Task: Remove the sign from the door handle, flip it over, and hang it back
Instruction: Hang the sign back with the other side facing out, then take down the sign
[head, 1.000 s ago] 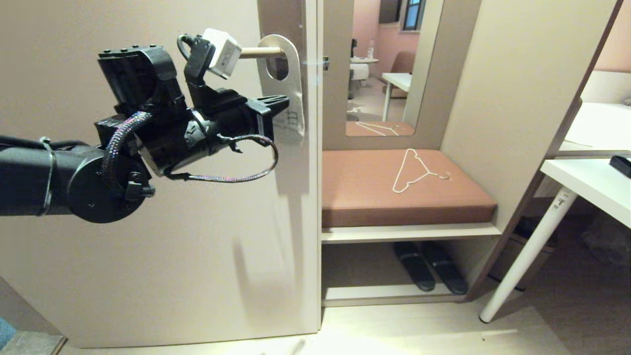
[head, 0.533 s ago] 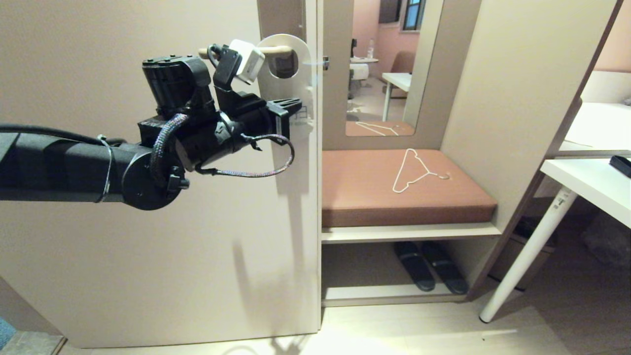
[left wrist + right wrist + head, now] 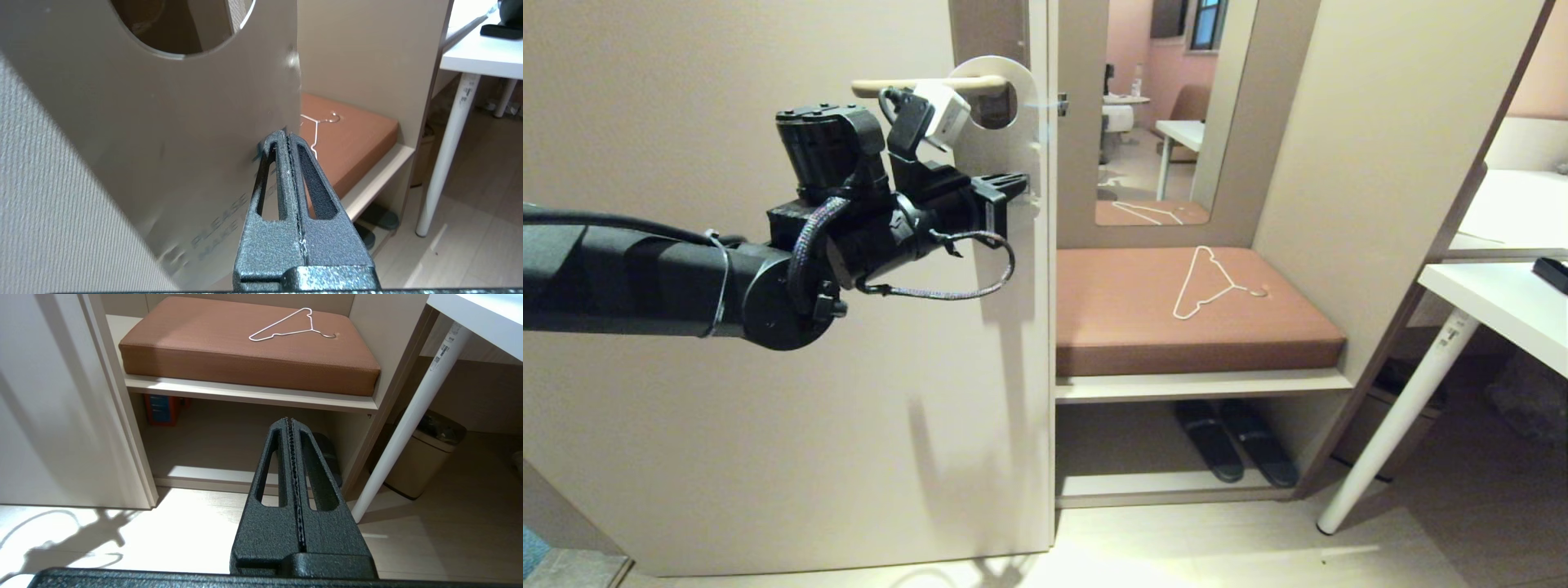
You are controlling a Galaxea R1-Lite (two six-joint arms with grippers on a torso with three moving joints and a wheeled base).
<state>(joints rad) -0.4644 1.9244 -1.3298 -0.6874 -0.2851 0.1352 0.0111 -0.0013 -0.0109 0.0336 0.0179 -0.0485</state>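
Note:
The sign [image 3: 1015,147] shows its white side with grey lettering and hangs upright on the door handle [image 3: 882,85]. Its round hole sits around the lever close to the brownish plate [image 3: 988,28]. My left gripper [image 3: 1023,181] reaches in level from the left and is shut at the sign's lower right edge. In the left wrist view the sign [image 3: 163,122] fills the picture beside the gripper [image 3: 287,134], and its edge runs behind the right finger. My right gripper [image 3: 289,419] is shut on nothing and hangs low over the floor, out of the head view.
The door's edge [image 3: 1041,327] borders a niche with a brown cushion [image 3: 1143,327]. A white wire hanger [image 3: 1209,286] lies on the cushion, and slippers [image 3: 1233,441] stand below. A mirror [image 3: 1168,106] is behind, a white table [image 3: 1503,302] at right, a bin [image 3: 425,457] beside its leg.
My left arm has moved right and slightly down with the sign. The sign has slid along the handle toward the plate and gone from tilted to upright.

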